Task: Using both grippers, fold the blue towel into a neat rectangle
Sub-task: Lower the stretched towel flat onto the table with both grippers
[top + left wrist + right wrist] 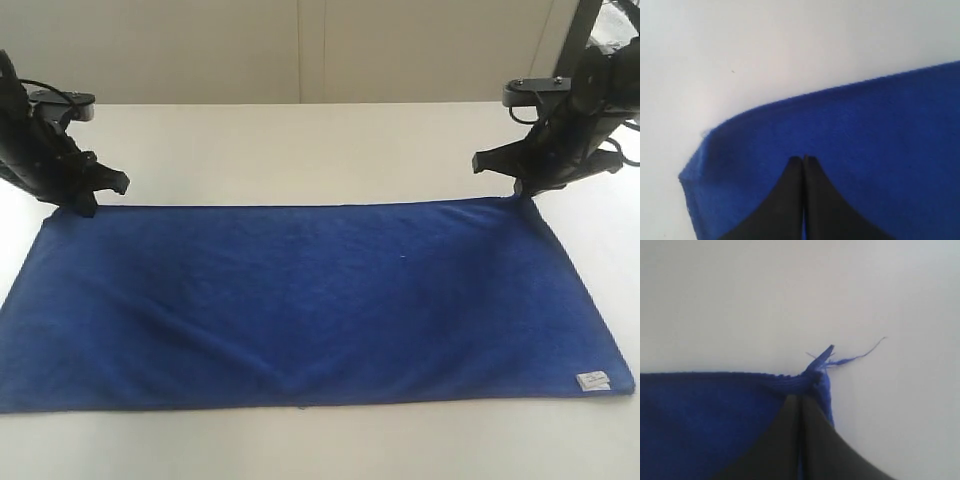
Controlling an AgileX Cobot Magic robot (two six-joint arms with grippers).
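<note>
On a white table (300, 140), the blue towel (300, 310) lies spread flat; left gripper (88, 207) and right gripper (522, 192) pinch its far corners, fingers closed on the cloth; an even, level lift toward the near edge should keep the fold square.

table (300, 140): 1, white top.
blue towel (300, 300): 1, a single layer.
white label (592, 381): 1, at the near right corner of the towel.
arms: 2, both black; left arm (30, 140), right arm (580, 110).
grippers: 2; left gripper (84, 205) at the far left corner, right gripper (521, 190) at the far right corner.
fingers (785, 200) per gripper: 2, per each wrist view.
loose thread (860, 354): 1 long strand, far right corner.
</note>
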